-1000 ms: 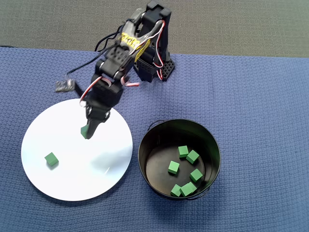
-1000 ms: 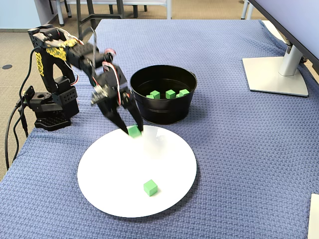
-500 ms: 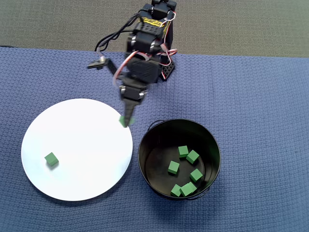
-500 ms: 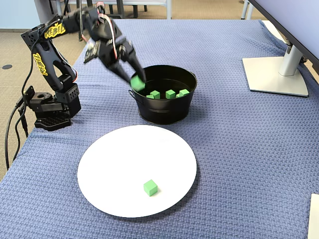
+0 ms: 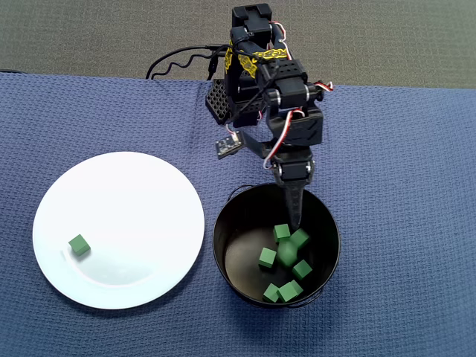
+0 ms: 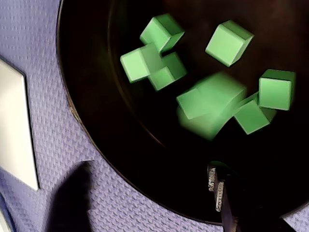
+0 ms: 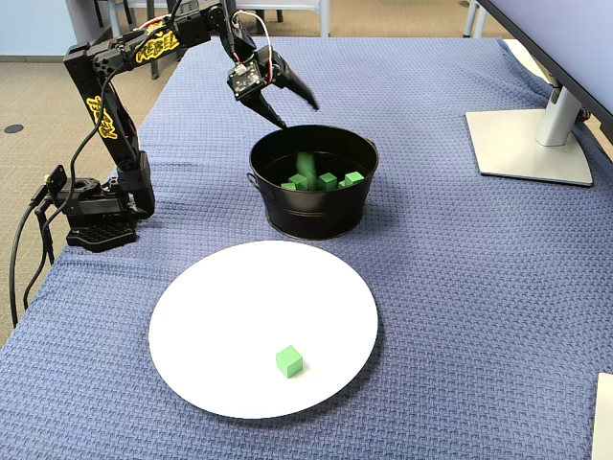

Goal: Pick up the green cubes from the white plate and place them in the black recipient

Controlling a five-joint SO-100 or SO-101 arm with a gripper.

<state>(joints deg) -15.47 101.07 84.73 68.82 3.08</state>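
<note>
Black arm of yours is stretched out from its base at the worktop's edge, reaching over the black recipient [image 7: 313, 182]. In the fixed view the upper links arch high and the end effector [image 7: 295, 107] hangs above the far-left rim, tips angled down toward the bucket. Your end effector is released: the two fingers [image 7: 271, 112] are spread apart with nothing between them. In the overhead view the end effector [image 5: 296, 216] slants down into the bucket's mouth.

One green cube [image 7: 304, 166] shows as a blur in mid-air inside the bucket; the wrist view shows the same smeared green cube [image 6: 212, 107] over the others. Several more green cubes [image 5: 268, 258] lie on the shiny black bottom, some touching.

The white plate [image 5: 149, 201] sits on the blue cloth, left of the bucket in the overhead view, just beside it. One lone cube [image 5: 79, 245] rests on it near the far-left side.
</note>
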